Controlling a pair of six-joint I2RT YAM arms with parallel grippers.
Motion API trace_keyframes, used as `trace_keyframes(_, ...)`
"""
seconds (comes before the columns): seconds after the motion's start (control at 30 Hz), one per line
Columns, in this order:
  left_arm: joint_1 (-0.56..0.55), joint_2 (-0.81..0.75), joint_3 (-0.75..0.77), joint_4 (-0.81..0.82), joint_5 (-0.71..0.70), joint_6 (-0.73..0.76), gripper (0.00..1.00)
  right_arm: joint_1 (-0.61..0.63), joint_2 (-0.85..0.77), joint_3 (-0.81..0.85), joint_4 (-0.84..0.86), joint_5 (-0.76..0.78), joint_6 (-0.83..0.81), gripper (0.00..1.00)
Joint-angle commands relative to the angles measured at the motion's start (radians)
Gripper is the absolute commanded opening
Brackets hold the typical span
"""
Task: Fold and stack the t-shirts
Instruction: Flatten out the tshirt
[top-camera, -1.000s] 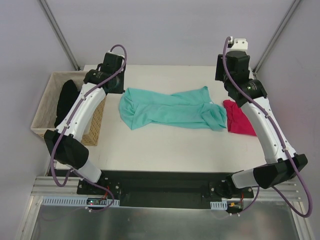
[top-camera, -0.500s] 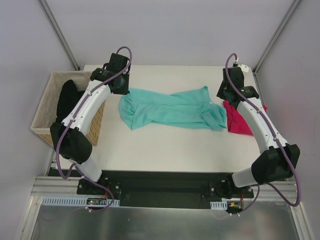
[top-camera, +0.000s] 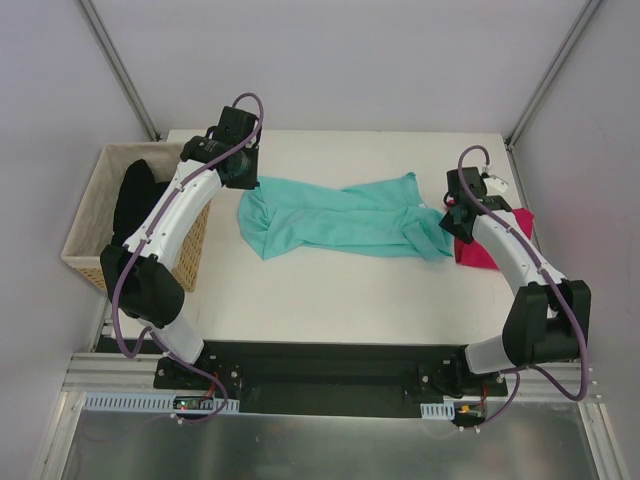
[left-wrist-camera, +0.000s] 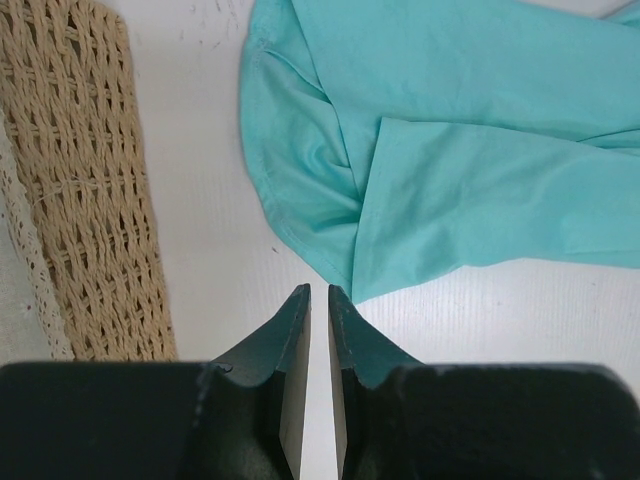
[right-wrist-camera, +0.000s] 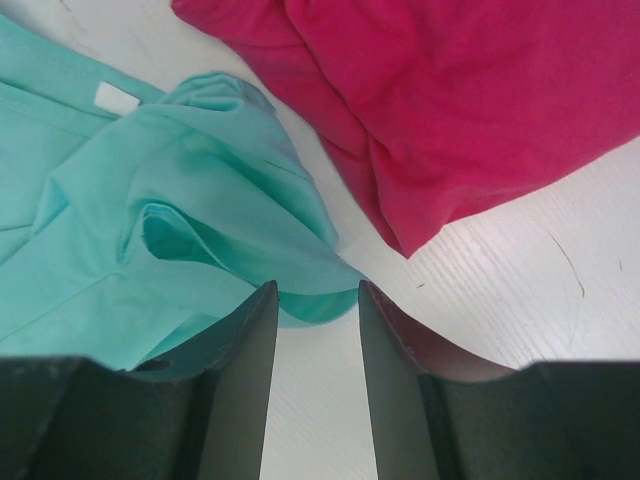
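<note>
Left pincer (left-wrist-camera: 318, 292) nearly pressed together, empty, just short of teal t-shirt (left-wrist-camera: 480, 150) hem. Right pincer (right-wrist-camera: 315, 290) spread, teal edge at its tips; magenta t-shirt (right-wrist-camera: 450, 110) beside.

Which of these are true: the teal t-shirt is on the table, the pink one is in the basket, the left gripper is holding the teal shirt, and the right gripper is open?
1. The teal t-shirt lies on the table between the two arms. True.
2. The pink t-shirt is in the basket. False: it lies on the table at the right, beside the teal one. The basket holds black cloth.
3. The left gripper grips the teal t-shirt. False: its jaws are nearly closed on nothing, just short of the shirt's edge.
4. The right gripper has its jaws apart at the teal t-shirt's edge. True.
</note>
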Motion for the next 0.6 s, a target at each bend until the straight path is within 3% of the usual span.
trace_keyframes(0.0, -0.009, -0.021, 0.017, -0.022, 0.003, -0.013, 0.11, -0.013, -0.013, -0.028, 0.002, 0.054, 0.069, 0.4)
trace_keyframes(0.33, -0.011, 0.016, 0.014, -0.04, -0.011, -0.015, 0.11, -0.027, 0.118, 0.052, 0.038, -0.032, 0.034, 0.38)
trace_keyframes(0.57, -0.011, 0.16, 0.023, -0.034, 0.055, -0.044, 0.1, -0.029, 0.112, 0.17, 0.016, -0.022, -0.037, 0.38)
